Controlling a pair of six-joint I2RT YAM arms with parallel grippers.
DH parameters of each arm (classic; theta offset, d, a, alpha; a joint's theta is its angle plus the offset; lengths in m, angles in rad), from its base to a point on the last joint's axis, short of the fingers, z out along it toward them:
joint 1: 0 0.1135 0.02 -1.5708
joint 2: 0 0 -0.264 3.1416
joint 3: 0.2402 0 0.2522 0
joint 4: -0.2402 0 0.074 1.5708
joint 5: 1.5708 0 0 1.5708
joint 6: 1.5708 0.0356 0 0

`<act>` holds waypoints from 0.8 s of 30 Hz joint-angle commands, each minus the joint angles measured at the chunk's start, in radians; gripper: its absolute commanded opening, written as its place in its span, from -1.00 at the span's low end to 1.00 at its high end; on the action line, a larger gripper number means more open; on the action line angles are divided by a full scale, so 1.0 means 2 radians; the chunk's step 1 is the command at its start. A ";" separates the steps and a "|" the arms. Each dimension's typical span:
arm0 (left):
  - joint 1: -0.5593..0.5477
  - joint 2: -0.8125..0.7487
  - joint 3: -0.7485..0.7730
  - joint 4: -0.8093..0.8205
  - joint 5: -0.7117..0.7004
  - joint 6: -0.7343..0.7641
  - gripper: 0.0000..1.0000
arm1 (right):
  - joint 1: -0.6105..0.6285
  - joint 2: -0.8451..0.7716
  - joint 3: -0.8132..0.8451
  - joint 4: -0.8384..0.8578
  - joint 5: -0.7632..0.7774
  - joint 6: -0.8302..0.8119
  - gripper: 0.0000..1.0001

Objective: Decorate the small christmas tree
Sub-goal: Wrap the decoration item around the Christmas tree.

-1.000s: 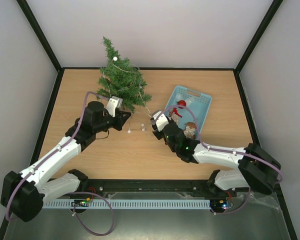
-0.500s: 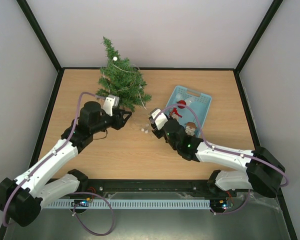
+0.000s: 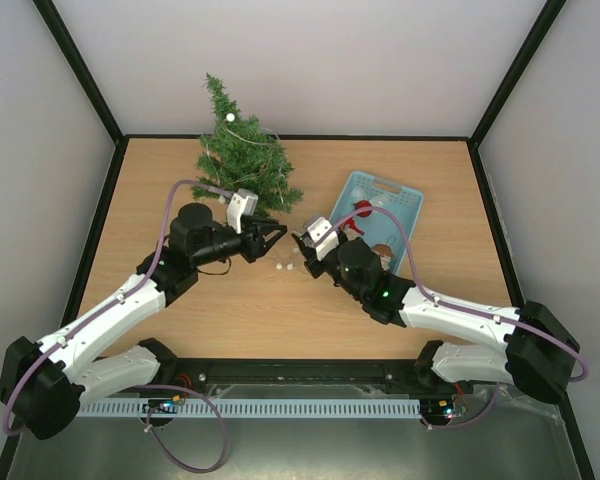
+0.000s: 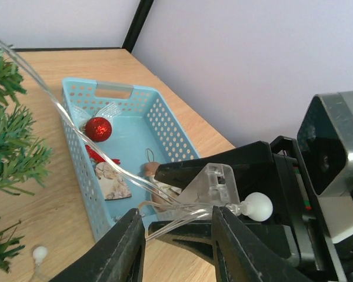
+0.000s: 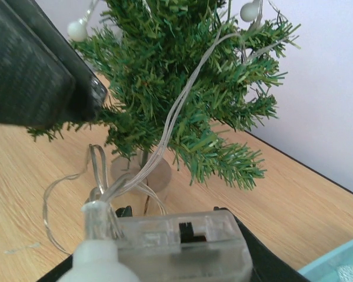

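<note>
The left gripper (image 4: 177,222) has its black fingers apart, and a thin clear light-string wire (image 4: 106,157) crosses the gap, apparently unpinched. Directly opposite, the right gripper (image 3: 307,245) is clamped on the string's clear plastic battery box (image 4: 215,183). The small christmas tree (image 3: 242,165), dark green and bristly, stands upright at the back of the table, left of centre, just beyond the left gripper, the nearer arm. From above, branches hide its base, and the wire's path among them is hard to trace.

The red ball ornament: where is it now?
In the top view the red ball lies inside the light blue basket, by its left wall, to the right of the small christmas tree.
</note>
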 commanded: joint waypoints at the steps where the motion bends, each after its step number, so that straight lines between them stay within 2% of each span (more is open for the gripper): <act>1: -0.004 0.012 -0.011 0.056 0.008 0.014 -0.35 | 0.002 -0.017 -0.013 0.046 -0.034 0.021 -0.31; 8: -0.004 0.046 -0.007 0.051 0.001 0.018 -0.50 | 0.002 -0.028 -0.028 0.083 -0.057 0.030 -0.31; 17: -0.004 0.053 -0.014 0.046 -0.013 0.021 -0.52 | 0.001 -0.016 -0.047 0.138 -0.084 0.033 -0.31; 21: -0.004 0.036 -0.005 0.000 -0.046 0.030 -0.50 | 0.002 -0.007 -0.046 0.136 -0.071 0.025 -0.31; 24: -0.004 0.009 0.008 -0.043 -0.080 0.047 -0.41 | 0.002 -0.002 -0.044 0.126 -0.058 0.019 -0.31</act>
